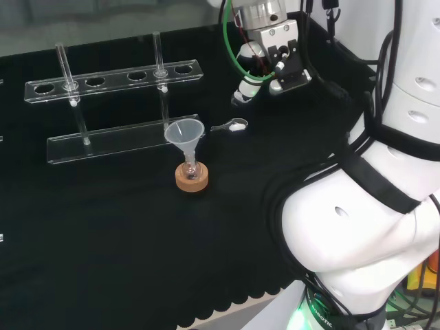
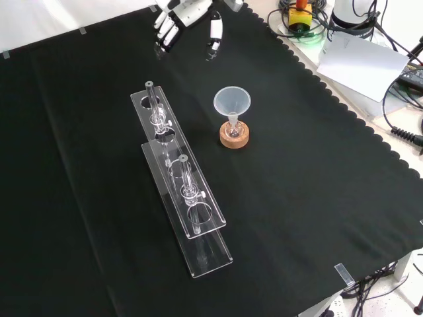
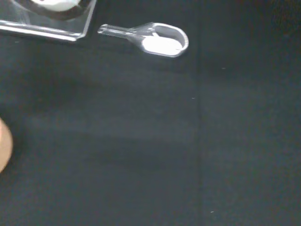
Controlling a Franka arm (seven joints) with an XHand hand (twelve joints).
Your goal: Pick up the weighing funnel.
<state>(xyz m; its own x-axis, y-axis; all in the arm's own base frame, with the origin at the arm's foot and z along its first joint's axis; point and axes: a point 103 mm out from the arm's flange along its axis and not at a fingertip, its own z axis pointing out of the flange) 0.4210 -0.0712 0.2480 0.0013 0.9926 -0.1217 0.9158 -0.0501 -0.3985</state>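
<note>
Clear weighing funnel (image 1: 234, 126) flat on black cloth (image 1: 137, 240), hand (image 1: 249, 86) well above, apart, fingers relaxed and empty.

Matt black cloth (image 2: 317, 198), funnel (image 2: 232, 102) of smooth cloudy plastic, grainy cork ring (image 2: 234, 138) set under the funnel, clear glossy weighing funnel (image 3: 160, 40) and clear glossy test-tube rack (image 2: 208, 251) laid near the funnel

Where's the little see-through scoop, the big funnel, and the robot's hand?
weighing funnel (image 3: 162, 42): wrist view, on its scoop bowl.
funnel (image 1: 184, 132): head view, on its cone.
hand (image 2: 215, 28): front view, on one finger.
</note>
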